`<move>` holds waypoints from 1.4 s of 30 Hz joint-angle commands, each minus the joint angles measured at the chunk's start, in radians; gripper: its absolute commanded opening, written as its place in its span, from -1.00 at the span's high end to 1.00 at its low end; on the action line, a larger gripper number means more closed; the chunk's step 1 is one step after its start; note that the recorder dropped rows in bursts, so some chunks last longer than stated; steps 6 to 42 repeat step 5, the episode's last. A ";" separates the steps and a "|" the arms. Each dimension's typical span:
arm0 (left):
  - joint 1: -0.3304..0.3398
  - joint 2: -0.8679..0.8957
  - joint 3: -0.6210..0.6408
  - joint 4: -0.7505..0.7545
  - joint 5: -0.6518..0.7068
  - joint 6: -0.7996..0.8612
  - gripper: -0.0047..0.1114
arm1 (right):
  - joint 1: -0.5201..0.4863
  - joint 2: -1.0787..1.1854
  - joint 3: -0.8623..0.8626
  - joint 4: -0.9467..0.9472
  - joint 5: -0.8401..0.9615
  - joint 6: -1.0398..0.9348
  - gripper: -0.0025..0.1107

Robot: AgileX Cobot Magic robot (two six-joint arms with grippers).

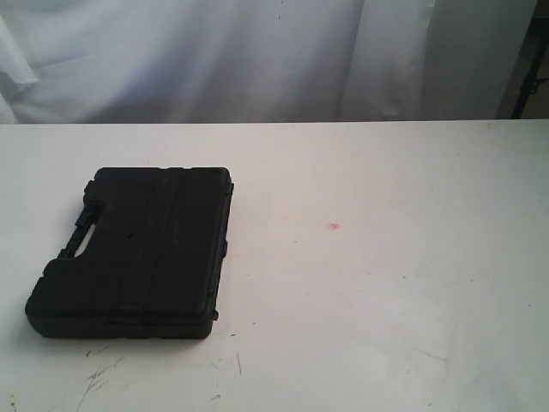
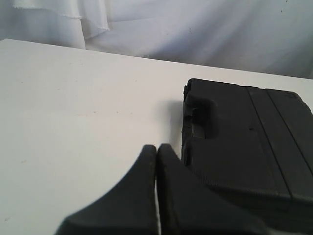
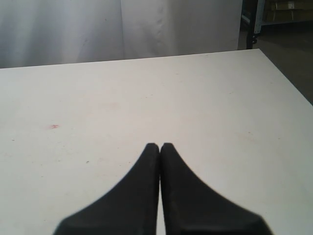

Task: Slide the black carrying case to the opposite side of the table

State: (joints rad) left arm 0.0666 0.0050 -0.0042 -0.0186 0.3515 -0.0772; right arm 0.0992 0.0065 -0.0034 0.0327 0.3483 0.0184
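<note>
The black carrying case (image 1: pixel 137 253) lies flat on the left half of the white table (image 1: pixel 386 283), its handle cut-out facing left. In the left wrist view the case (image 2: pixel 244 142) fills the side beyond my left gripper (image 2: pixel 156 147), whose fingers are pressed together with nothing between them, well above the table. My right gripper (image 3: pixel 160 145) is shut and empty over bare tabletop (image 3: pixel 210 98), with no case in that view. Neither gripper shows in the exterior view.
A tiny red spot (image 1: pixel 334 226) marks the table right of the case. Dark scratch marks (image 1: pixel 99 373) lie near the front edge. White curtain (image 1: pixel 257 51) hangs behind the table. The table's right edge (image 3: pixel 286 78) drops to a dark floor.
</note>
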 commanded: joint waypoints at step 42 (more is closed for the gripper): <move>0.004 -0.005 0.004 -0.001 -0.004 0.005 0.91 | -0.006 -0.007 0.003 -0.009 -0.003 -0.007 0.96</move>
